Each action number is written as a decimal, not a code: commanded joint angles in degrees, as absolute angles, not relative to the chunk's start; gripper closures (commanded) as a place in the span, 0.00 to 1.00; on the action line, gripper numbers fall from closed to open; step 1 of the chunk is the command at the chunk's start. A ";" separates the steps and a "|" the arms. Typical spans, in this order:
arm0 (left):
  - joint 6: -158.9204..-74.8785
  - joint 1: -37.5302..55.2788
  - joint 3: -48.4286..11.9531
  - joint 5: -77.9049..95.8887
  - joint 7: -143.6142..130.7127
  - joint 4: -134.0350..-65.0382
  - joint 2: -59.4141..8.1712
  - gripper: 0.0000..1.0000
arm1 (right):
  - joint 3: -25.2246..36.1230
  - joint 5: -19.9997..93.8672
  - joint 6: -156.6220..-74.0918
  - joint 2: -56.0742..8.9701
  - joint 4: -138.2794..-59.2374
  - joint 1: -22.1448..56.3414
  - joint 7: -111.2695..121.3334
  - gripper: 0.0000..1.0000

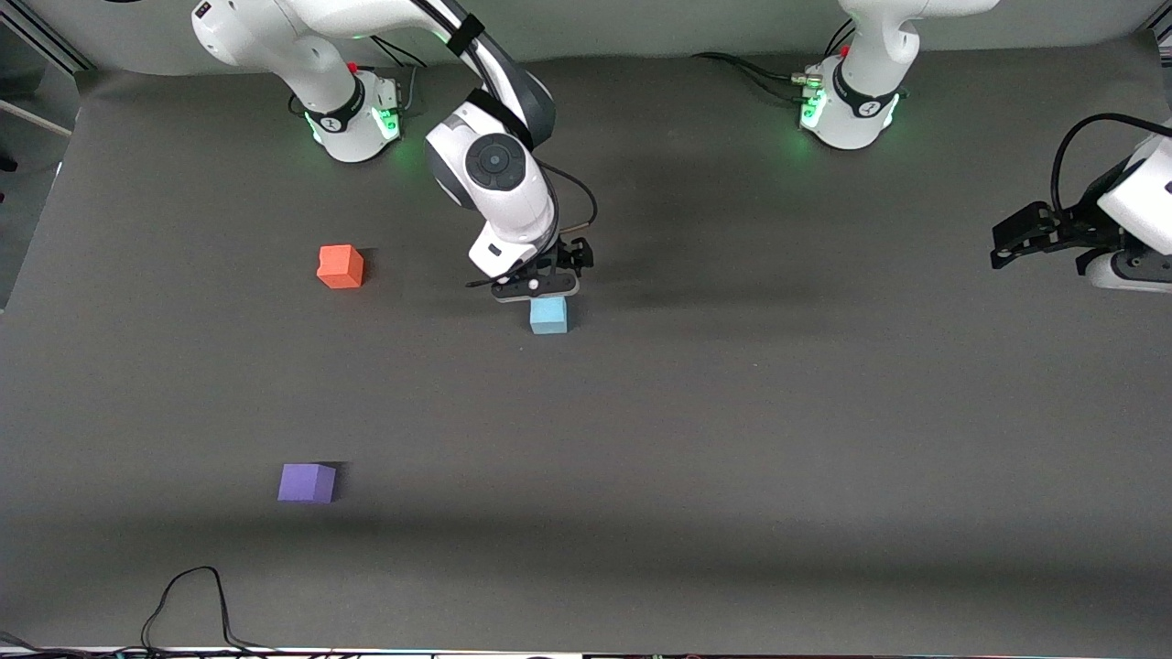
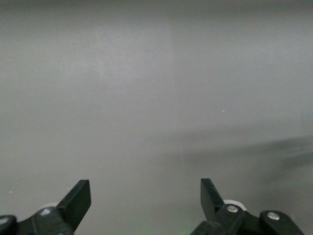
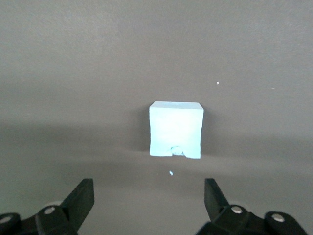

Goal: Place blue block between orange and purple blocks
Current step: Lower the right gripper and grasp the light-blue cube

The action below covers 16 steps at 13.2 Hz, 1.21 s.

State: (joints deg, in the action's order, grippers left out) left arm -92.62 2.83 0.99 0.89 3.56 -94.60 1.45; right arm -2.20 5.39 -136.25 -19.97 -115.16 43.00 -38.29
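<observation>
I have the right tool (image 1: 548,291) spread wide above the blue block (image 1: 548,316), mid-tabletop; I'd centre, descend squarely, then clench. The left tool (image 1: 1007,240) waits, released.
</observation>
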 commanded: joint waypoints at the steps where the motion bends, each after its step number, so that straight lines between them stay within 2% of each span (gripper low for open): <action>1: -91.14 3.43 1.49 -0.17 4.31 -93.96 2.02 0.00 | -1.32 4.66 -141.67 -21.78 -117.51 44.12 -36.39 0.00; 5: -89.13 3.43 1.32 -1.57 4.74 -93.96 2.02 0.00 | -1.05 3.16 -149.13 -27.94 -117.42 43.95 -35.86 0.00; 9: -88.16 3.43 1.49 -2.20 6.06 -93.96 2.02 0.00 | -0.88 3.08 -152.66 -30.76 -117.33 43.94 -35.33 0.02; 14: -88.86 3.43 1.49 -0.62 6.06 -94.31 2.02 0.00 | -0.88 3.08 -152.32 -30.33 -116.98 43.77 -35.24 0.63; 15: -88.94 3.34 1.58 -0.53 6.06 -94.39 2.02 0.00 | -0.88 3.08 -152.05 -29.89 -116.46 43.77 -35.16 0.67; 16: -88.77 3.43 1.50 -0.53 6.06 -94.31 2.02 0.00 | -0.88 2.99 -150.48 -28.58 -115.93 43.60 -34.98 0.67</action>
